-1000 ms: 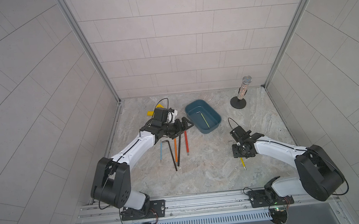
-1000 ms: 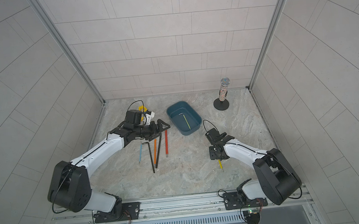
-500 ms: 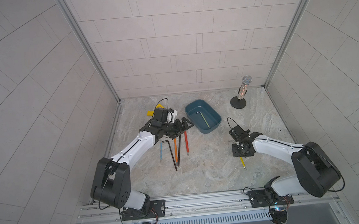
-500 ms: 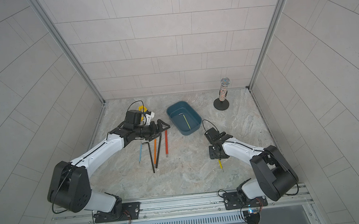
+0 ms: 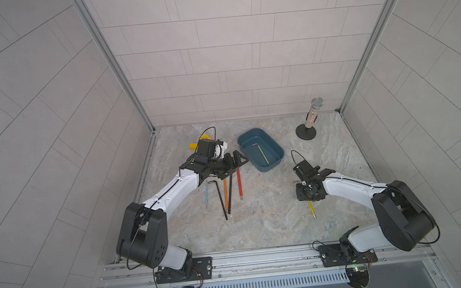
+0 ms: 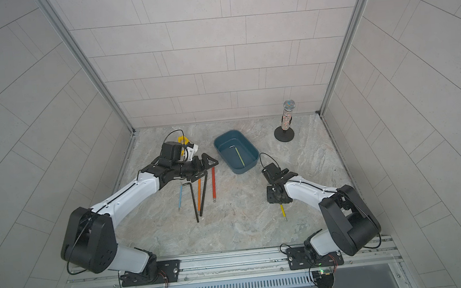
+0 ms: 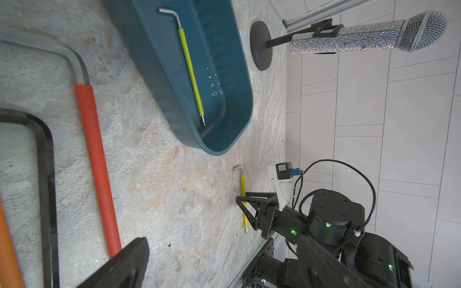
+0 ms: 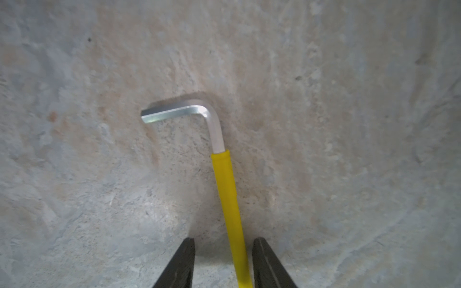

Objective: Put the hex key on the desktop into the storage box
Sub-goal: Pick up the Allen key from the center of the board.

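Note:
A yellow-sleeved hex key (image 8: pixel 225 184) lies flat on the desktop (image 5: pixel 269 215), also seen in both top views (image 5: pixel 311 208) (image 6: pixel 283 212). My right gripper (image 8: pixel 223 240) points down over it, open. The sleeve runs between the fingers, close to one finger (image 8: pixel 264 259), with a gap on the other side. The teal storage box (image 5: pixel 253 162) (image 6: pixel 226 162) stands behind and holds a greenish-yellow hex key (image 7: pixel 190 69). My left gripper (image 5: pixel 235 162) hovers open over the upper ends of several hex keys: red (image 5: pixel 239 183), orange (image 5: pixel 225 189), black (image 5: pixel 220 197), blue (image 5: pixel 207 193).
A glittery microphone on a round black stand (image 5: pixel 311 117) is at the back right corner. Yellow plastic pieces (image 5: pixel 195 145) lie behind the left wrist. Grey tiled walls close in three sides; a metal rail (image 5: pixel 262 257) runs along the front edge.
The right gripper's fingers have drawn closer together around the yellow key's sleeve. The left arm and the other keys have not moved.

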### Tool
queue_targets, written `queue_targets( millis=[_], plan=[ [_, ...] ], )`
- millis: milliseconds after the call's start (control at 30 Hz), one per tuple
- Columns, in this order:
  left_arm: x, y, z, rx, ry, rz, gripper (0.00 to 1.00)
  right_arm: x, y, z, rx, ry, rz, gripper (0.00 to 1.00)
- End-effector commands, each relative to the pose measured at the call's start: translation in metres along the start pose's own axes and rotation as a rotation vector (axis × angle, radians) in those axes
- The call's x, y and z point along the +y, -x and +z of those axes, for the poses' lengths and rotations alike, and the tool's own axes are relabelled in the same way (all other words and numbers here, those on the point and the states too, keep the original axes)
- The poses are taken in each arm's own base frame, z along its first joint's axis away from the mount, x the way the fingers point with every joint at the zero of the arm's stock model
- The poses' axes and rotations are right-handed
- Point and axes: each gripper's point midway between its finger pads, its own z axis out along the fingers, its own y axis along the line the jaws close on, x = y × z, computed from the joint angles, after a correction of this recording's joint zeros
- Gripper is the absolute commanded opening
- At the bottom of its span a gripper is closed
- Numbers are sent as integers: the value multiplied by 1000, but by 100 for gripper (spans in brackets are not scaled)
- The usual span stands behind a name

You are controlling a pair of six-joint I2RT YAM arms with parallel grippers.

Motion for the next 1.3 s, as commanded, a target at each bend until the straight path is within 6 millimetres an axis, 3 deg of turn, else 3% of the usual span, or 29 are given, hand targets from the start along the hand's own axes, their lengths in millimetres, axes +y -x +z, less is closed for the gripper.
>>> queue_targets(
  millis=[0,233,667,1267],
  plan=[
    [-7,-3,-2,-7,-30,17,100,3,-7,4,32,12,4,42],
    [-9,-3,-3,-4,-37,17,100,9,-4,1,19,32,-9,44],
    [-10,-4,-3,-2,-38,21,100,-2,-11,5,28,-28,-20,42],
    [-9,-6,-1,4,-37,20,100,-8,-8,3,7,-75,-37,13]
  ],
)
